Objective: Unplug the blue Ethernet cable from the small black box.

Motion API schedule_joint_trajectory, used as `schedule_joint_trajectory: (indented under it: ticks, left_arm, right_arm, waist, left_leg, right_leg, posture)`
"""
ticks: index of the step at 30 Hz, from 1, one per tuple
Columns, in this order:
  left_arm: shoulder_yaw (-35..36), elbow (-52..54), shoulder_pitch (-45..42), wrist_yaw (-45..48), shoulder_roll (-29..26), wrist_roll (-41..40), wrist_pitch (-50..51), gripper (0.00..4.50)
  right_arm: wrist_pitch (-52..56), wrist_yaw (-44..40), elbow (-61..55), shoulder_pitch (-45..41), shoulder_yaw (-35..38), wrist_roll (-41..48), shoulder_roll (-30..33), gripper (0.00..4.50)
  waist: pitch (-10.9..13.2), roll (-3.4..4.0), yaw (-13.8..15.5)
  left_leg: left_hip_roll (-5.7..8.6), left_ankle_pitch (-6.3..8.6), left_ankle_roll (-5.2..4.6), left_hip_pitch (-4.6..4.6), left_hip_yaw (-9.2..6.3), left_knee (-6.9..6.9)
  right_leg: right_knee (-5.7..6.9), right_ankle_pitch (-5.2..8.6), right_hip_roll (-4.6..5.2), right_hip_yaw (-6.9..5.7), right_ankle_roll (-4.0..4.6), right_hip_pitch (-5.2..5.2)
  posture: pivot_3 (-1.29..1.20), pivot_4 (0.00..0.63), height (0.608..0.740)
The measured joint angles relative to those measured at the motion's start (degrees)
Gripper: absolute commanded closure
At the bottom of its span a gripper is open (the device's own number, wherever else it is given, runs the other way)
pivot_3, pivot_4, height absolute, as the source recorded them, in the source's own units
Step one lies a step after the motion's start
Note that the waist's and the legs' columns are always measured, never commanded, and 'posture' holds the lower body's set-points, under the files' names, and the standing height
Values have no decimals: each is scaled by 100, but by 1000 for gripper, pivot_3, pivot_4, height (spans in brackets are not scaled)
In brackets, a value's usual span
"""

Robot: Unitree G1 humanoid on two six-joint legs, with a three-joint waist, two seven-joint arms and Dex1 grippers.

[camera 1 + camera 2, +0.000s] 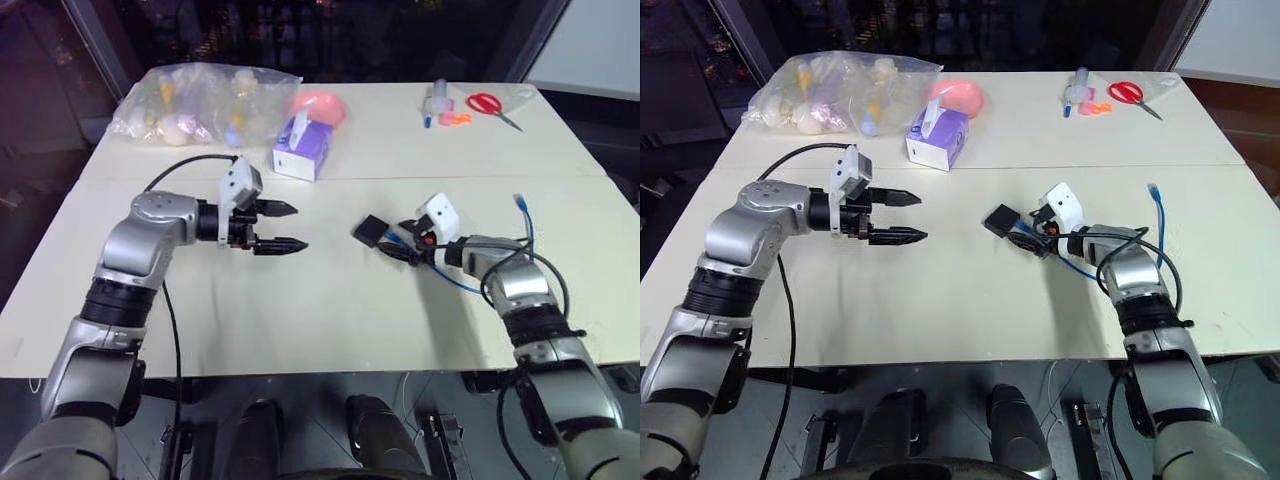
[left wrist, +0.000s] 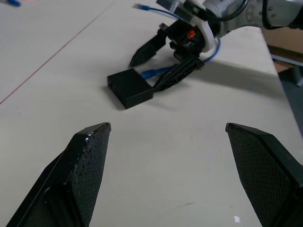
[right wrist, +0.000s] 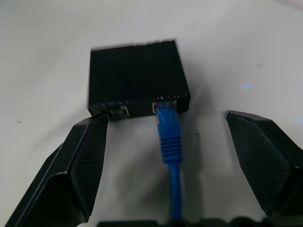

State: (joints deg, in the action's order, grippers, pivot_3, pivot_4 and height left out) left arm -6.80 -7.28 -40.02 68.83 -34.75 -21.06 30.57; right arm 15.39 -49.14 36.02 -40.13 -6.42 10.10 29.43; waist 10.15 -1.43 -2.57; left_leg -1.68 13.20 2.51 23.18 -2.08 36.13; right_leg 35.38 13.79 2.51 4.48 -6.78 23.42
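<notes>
The right gripper had its two black fingers spread wide either side of the blue Ethernet cable, gripping nothing, near the centre right of the head view. The cable's plug sat in the near edge of the small black box, flat on the white table. At centre left, the left gripper hovered open and empty, well apart from the box.

A bright blue Ethernet cable is plugged into a plain black box. A purple-and-white tissue box, red scissors and a pink bowl are seen near the cream table's far edge.
</notes>
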Motion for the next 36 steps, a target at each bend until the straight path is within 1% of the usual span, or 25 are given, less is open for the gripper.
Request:
schedule_joint_trajectory:
  ticks: [1, 3, 4, 6, 7, 9, 12, 14, 15, 16, 18, 20, 23, 26, 29, 32, 34, 36]
  left_arm:
    - [26, 69, 76, -55, 0, -10, 27, 414]
    - [48, 188, 214, -145, 5, -62, 67, 414]
    - [68, 228, 246, -191, 7, -85, 121, 414]
    - [105, 318, 271, -284, 6, -97, 169, 414]
    - [106, 343, 270, -306, 7, -104, 169, 414]
    - [107, 328, 265, -334, 40, -115, 163, 414]
    - [120, -23, 133, -418, 308, -116, 66, 414]
    - [156, -760, -236, -490, 696, -110, -118, 414]
    - [173, -1041, -367, -521, 793, -102, -168, 414]
    - [221, -1575, -636, -459, 1020, -141, -188, 414]
    - [393, -2489, -1066, -124, 1350, -351, -55, 414]
    - [569, -3464, -1551, 117, 1742, -462, -52, 414]
    - [609, -4377, -2043, 256, 2040, -414, -354, 414]
    - [802, -5216, -2451, 357, 2139, -321, -683, 414]
    - [1036, -5799, -2760, 425, 2241, -315, -867, 414]
    - [1202, -6024, -2983, 551, 2357, -315, -900, 1273]
    - [1216, -6056, -3037, 671, 2389, -263, -982, 2076]
    - [1220, -6095, -3037, 750, 2433, -194, -996, 2779]
  right_arm:
    - [-134, -77, 258, -148, -23, -89, -22, 1759]
    - [-395, -206, 633, -311, -54, -250, -21, 2801]
    - [-495, -303, 715, -329, -64, -304, -17, 3363]
    - [-636, -473, 775, -328, -87, -348, -17, 4350]
    - [-671, -522, 777, -325, -88, -383, -10, 4444]
    - [-738, -593, 674, -251, -110, -445, 49, 4444]
    - [-963, -540, 291, -25, -135, -616, 144, 4444]
    - [-1515, -118, -252, 270, -234, -1046, 272, 4444]
    - [-1744, 51, -474, 331, -298, -1224, 297, 4444]
    - [-2119, 399, -852, 489, -327, -1566, 423, 4444]
    - [-2601, 856, -1601, 610, -291, -1954, 603, 4444]
    - [-2861, 1098, -2366, 668, -184, -2151, 773, 4444]
    - [-2951, 1298, -2990, 713, -107, -2266, 789, 4444]
    - [-2822, 1426, -3264, 909, -79, -2345, 783, 4444]
    - [-2655, 1479, -3510, 979, -53, -2402, 783, 4444]
    - [-2537, 1494, -3750, 983, -52, -2431, 770, 4500]
    - [-2439, 1498, -3853, 988, -52, -2443, 765, 4500]
    - [-2359, 1498, -3887, 996, -52, -2443, 762, 4500]
  waist:
    - [0, 0, -4]
    - [0, -1, -5]
    - [0, -1, -5]
    - [0, 0, -4]
    - [0, 0, -2]
    - [0, 0, 6]
    - [-1, 0, 19]
    - [0, 1, 58]
    - [0, 1, 38]
    - [1, 2, 41]
    - [2, 4, 18]
    - [2, 3, 13]
    - [2, 1, -8]
    - [2, 1, 1]
    - [2, 0, 10]
    - [2, 0, 15]
    - [2, 0, 13]
    - [2, 0, 12]
  left_leg:
    - [0, 0, 0, -1, 0, 1]
    - [-1, 0, 0, -4, -1, 0]
    - [-1, 0, 0, -5, -1, -1]
    - [-2, 0, 0, -13, -2, -1]
    - [-2, 0, 0, -18, -1, -1]
    - [-1, 0, 0, -25, -1, -1]
    - [0, 0, 0, -26, -1, 1]
    - [4, 0, 0, -23, -2, 3]
    - [4, 0, 0, -22, 0, 3]
    - [8, 0, 1, -16, 0, 4]
    - [8, 0, 1, 2, 1, 6]
    - [9, 0, 0, 6, -1, 4]
    - [9, 1, -1, 2, -1, -1]
    - [9, 1, -2, 3, -2, -2]
    - [10, 1, -2, 9, -2, 3]
    - [10, 1, -2, 9, -2, 3]
    - [10, 1, -2, 9, -2, 1]
    - [10, 1, -2, 8, -3, 1]
  right_leg:
    - [0, 0, 0, 0, 0, 0]
    - [6, 0, -1, -1, 0, 0]
    - [8, 0, -2, -1, 0, 0]
    - [14, 0, -4, -1, 0, -4]
    - [15, 0, -4, 0, 0, -8]
    - [14, 1, -3, 0, 0, -17]
    - [12, 3, -2, 0, -2, -22]
    - [12, 4, 0, -1, -5, -19]
    - [11, 4, 0, 0, -6, -16]
    - [13, 6, 2, 1, -9, -13]
    - [11, 6, 2, 2, -11, 4]
    - [9, 8, 1, 2, -14, 7]
    - [8, 8, 0, 3, -14, 6]
    - [9, 9, -1, 4, -14, 8]
    - [8, 9, 1, 3, -14, 8]
    - [6, 9, 1, 3, -15, 7]
    - [6, 9, 1, 3, -15, 7]
    - [7, 9, 1, 3, -15, 8]
  posture:
    - [0, 150, 740]
    - [0, 150, 740]
    - [0, 150, 740]
    - [0, 150, 740]
    - [0, 150, 740]
    - [0, 150, 740]
    - [0, 150, 740]
    - [0, 150, 740]
    - [0, 150, 740]
    - [0, 150, 740]
    - [0, 150, 740]
    - [0, 150, 740]
    - [0, 150, 740]
    - [0, 150, 740]
    - [0, 150, 740]
    - [0, 150, 740]
    - [0, 150, 740]
    - [0, 150, 740]
